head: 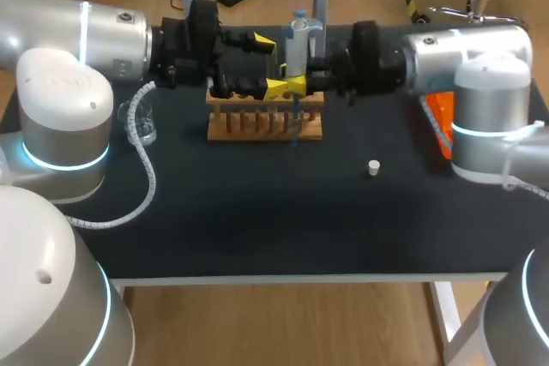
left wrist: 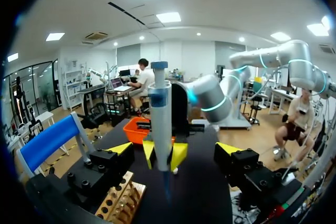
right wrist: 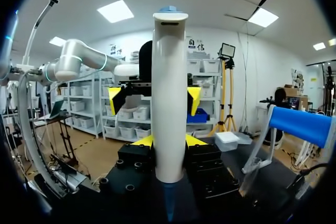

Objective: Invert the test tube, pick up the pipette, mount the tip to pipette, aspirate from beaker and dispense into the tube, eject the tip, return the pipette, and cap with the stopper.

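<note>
Pipette (head: pixel 298 40) hangs grasped upright in right jaws, left jaws released; no tip on yet, best carried right toward orange box.

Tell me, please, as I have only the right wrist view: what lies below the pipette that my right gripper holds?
Observer: In the head view the pipette stands upright over a wooden rack, pointing down at its right end.
Operator: Thank you. Where is the stopper?
Observer: The white stopper lies on the table, right of the rack and nearer the robot, touching nothing.
Operator: And the beaker?
Observer: The beaker stands left of the rack, apart from it.
</note>
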`<action>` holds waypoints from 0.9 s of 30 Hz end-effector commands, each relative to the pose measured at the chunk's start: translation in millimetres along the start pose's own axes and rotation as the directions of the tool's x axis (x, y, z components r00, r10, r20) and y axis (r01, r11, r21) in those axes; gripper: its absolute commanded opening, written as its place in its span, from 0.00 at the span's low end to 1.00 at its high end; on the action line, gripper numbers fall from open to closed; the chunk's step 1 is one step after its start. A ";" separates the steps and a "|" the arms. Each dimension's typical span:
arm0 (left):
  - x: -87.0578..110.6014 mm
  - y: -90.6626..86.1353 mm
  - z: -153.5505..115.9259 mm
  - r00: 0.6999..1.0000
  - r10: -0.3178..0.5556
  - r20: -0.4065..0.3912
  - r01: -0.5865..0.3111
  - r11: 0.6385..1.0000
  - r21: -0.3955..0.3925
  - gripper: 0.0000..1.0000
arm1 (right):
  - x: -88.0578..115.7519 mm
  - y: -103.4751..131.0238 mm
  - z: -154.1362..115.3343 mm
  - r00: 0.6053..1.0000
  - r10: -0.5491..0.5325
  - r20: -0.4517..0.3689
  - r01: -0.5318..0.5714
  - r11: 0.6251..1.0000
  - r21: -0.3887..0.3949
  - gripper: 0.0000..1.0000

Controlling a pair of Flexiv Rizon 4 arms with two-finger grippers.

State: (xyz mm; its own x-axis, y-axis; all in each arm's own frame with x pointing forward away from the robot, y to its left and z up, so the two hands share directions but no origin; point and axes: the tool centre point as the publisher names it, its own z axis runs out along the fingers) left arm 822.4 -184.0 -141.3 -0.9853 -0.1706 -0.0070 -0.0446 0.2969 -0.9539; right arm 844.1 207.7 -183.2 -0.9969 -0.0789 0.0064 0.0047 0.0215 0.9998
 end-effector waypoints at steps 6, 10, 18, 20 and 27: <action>0.0 0.6 -0.2 1.000 0.001 0.001 -0.001 1.000 0.003 1.00 | -4.8 5.4 -39.3 1.000 0.005 0.019 -0.005 1.000 0.008 0.00; 0.0 0.6 -0.2 1.000 0.001 0.001 -0.001 1.000 0.003 1.00 | -9.0 7.2 -52.2 1.000 0.008 0.008 -0.009 0.999 0.031 0.00; 0.0 0.6 -0.2 1.000 0.001 0.001 -0.001 1.000 0.003 1.00 | -15.0 8.6 -77.8 1.000 0.007 0.021 -0.008 0.999 0.042 0.00; 0.0 0.6 -0.2 1.000 0.001 0.001 -0.001 1.000 0.003 1.00 | -16.3 9.7 -86.4 0.999 0.002 0.033 -0.004 0.999 0.043 0.00; 0.0 0.6 -0.2 1.000 0.001 0.001 -0.001 1.000 0.003 1.00 | -20.4 15.4 -119.5 0.998 0.003 0.066 -0.005 1.000 0.029 0.00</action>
State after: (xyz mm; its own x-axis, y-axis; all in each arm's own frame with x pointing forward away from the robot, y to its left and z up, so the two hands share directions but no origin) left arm 822.3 -184.0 -141.2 -0.9853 -0.1705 -0.0070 -0.0446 0.2970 -0.9538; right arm 879.2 105.9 -170.1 -0.9999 -0.0151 0.0082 0.0075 0.0464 0.9989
